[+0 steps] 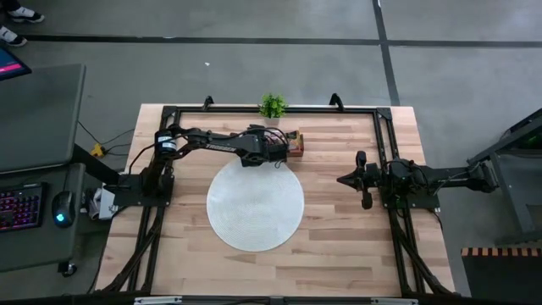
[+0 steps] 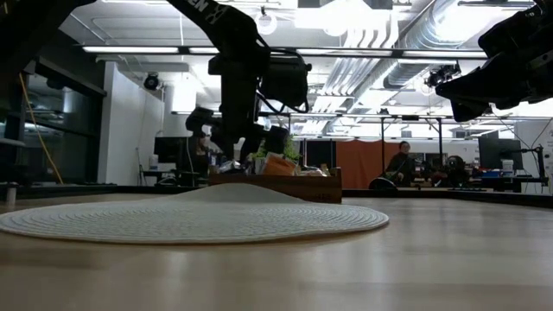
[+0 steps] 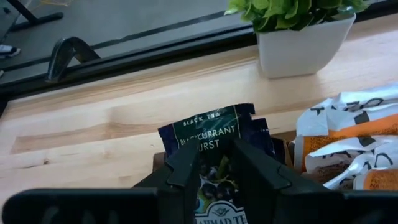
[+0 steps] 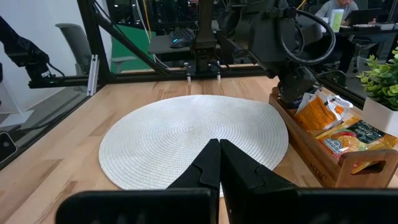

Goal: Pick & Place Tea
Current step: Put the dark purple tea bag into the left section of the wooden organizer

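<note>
So the left claw (image 3: 211,165) is reached over the wooden tray (image 4: 323,155) at the far edge of the tabletop (image 1: 339,246), right beside the little potted plant (image 1: 272,105). In the left wrist view its two fingers (image 3: 183,168) sit on either side of a dark blackcurrant tea sachet (image 3: 211,134) that stands upright in the tray, fingers partly spread and not yet closed on the packet, so I'd call it not gripping that sachet yet. Next to it in the neighbouring compartment there's a bunch of white and orange sachets (image 3: 348,137), kind of piled and tilted. The right wrist view also shows orange and yellow ones (image 4: 323,115) in the tray, plus a dark one (image 4: 367,132) nearer its end.

The round white woven mat (image 1: 255,203) lies flat in the middle of the tabletop, just beside the tray, nothing on it that I can see.

The right claw (image 4: 219,163) hangs above the tabletop off to the right side, well apart from the tray, fingers pressed fully together and holding nothing.

A person (image 2: 399,164) sits in the room way behind.
</note>
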You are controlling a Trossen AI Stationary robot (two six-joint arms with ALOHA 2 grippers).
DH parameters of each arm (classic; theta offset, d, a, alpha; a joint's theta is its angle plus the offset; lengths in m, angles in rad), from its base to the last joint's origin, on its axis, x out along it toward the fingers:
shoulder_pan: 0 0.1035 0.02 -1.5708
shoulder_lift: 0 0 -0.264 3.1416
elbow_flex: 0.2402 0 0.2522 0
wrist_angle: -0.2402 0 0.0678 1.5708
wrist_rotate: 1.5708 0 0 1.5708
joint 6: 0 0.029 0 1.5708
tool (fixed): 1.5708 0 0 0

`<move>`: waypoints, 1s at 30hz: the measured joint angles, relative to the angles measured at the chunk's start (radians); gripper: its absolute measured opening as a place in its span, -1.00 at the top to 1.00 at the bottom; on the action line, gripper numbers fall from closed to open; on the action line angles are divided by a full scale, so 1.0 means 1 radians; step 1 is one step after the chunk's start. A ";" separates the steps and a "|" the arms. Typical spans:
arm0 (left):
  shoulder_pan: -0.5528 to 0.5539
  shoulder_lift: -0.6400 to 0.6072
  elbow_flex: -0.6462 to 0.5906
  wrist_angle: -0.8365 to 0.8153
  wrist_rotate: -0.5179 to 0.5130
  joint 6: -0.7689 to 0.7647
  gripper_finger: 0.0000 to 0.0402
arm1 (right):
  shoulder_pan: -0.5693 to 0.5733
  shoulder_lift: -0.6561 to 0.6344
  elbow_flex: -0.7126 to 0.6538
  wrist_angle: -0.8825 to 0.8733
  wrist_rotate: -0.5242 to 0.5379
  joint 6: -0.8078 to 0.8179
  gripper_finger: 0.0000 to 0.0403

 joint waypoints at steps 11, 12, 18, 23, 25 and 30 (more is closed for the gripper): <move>-0.001 0.000 0.000 -0.001 -0.013 0.000 0.54 | 0.000 0.000 0.000 0.000 0.000 0.000 1.00; -0.001 0.000 0.000 -0.001 -0.013 0.000 0.54 | 0.000 0.000 0.000 0.000 0.000 0.000 1.00; -0.002 0.000 0.004 0.001 -0.014 0.038 0.54 | 0.000 0.000 0.000 0.000 0.000 0.000 1.00; -0.002 -0.002 0.026 0.005 -0.019 0.096 0.54 | 0.000 0.000 0.000 0.000 0.000 0.000 1.00; -0.002 -0.002 0.030 0.005 -0.019 0.099 0.54 | 0.000 0.000 0.000 0.000 0.000 0.000 1.00; -0.002 -0.002 0.031 0.008 -0.029 0.099 0.54 | 0.000 0.000 0.000 0.000 0.000 0.000 1.00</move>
